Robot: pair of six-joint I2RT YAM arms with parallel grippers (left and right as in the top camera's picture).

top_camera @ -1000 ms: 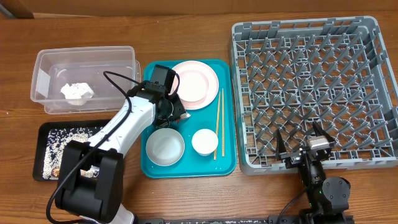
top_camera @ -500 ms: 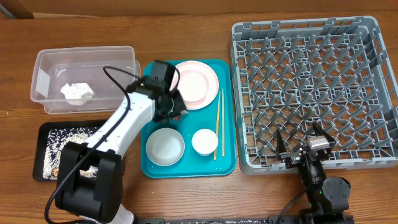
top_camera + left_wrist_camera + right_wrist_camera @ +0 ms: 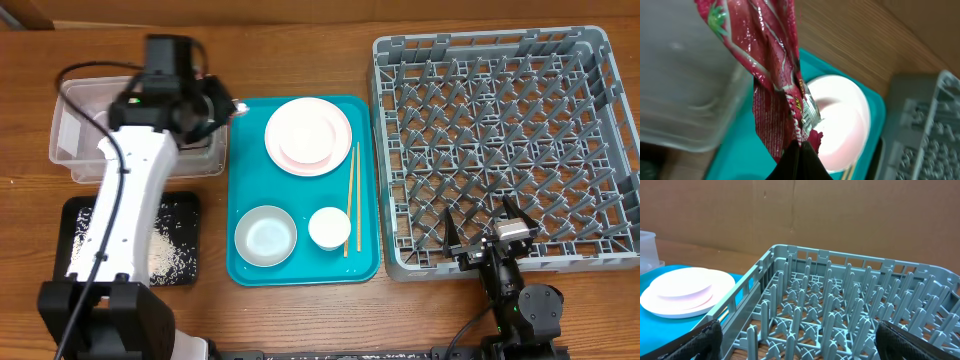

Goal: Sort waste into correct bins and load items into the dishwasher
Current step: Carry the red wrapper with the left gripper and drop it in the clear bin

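On the right side of the table sits the big grey dish rack [image 3: 505, 150], with nothing in it, and the right gripper [image 3: 485, 225] is parked at its near edge with its jaws spread wide and holding nothing. Left of the rack lies the teal tray [image 3: 250, 170], which carries the stacked plates [image 3: 308, 136], a pale bowl [image 3: 266, 236], a small white cup [image 3: 329, 227] and the chopsticks [image 3: 351, 195]. Further left are the clear tub [image 3: 75, 130] and, nearer the robot, the black tray [image 3: 80, 215] scattered with rice scraps [image 3: 170, 250]. The left gripper [image 3: 222, 108] hovers over the line where the tub's right wall meets the teal tray, its jaws clamped tight on one end of the red wrapper [image 3: 775, 75], which trails freely from the fingertips. That wrapper looks almost weightless, thin, crinkly and slick. A pinch at one end, as now, seems enough to carry it, but it will probably flop and swing. Being glossy film, it could slide out of a loose hold, or cling to a fingertip for a moment once the jaws part over a bin.
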